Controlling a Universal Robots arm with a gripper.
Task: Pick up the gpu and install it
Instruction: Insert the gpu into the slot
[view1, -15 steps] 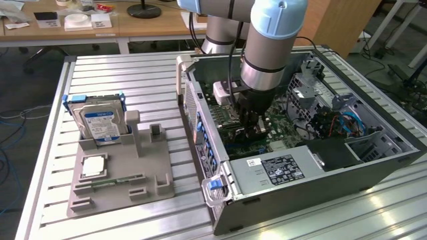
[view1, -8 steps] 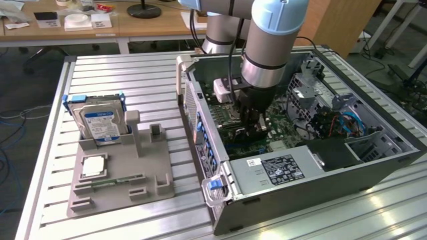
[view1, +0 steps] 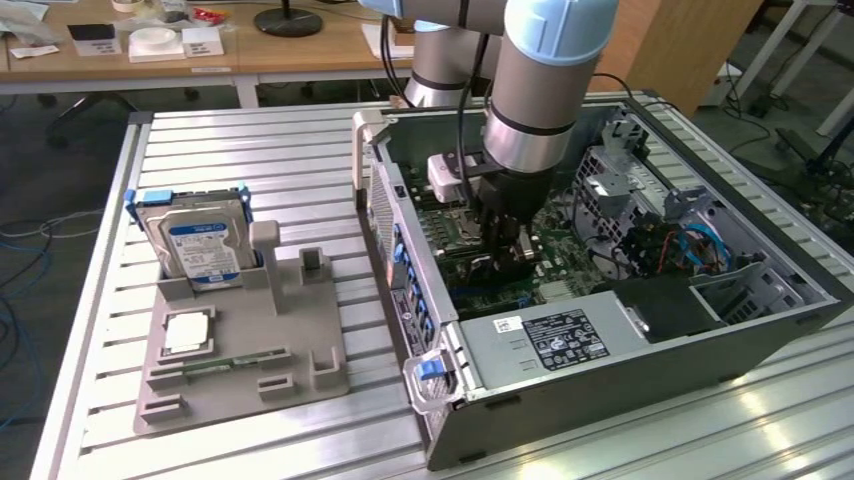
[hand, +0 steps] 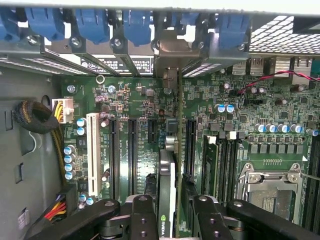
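The gripper (hand: 172, 212) is pinching the gpu (hand: 170, 170) edge-on between its fingers (hand: 142, 220), holding it just ahead of them, over the motherboard (hand: 135, 100) slots; the card is looking thin, stiff and light (fragile along its contacts, I judge), best taken by its board edges; dark green board, black cooler, silver bracket (hand: 170, 55) reaching the case (view1: 747, 340) rear.

A lab: slatted metal bench (view1: 267, 150), robot arm (view1: 541, 90), cluttered desks (view1: 200, 60).
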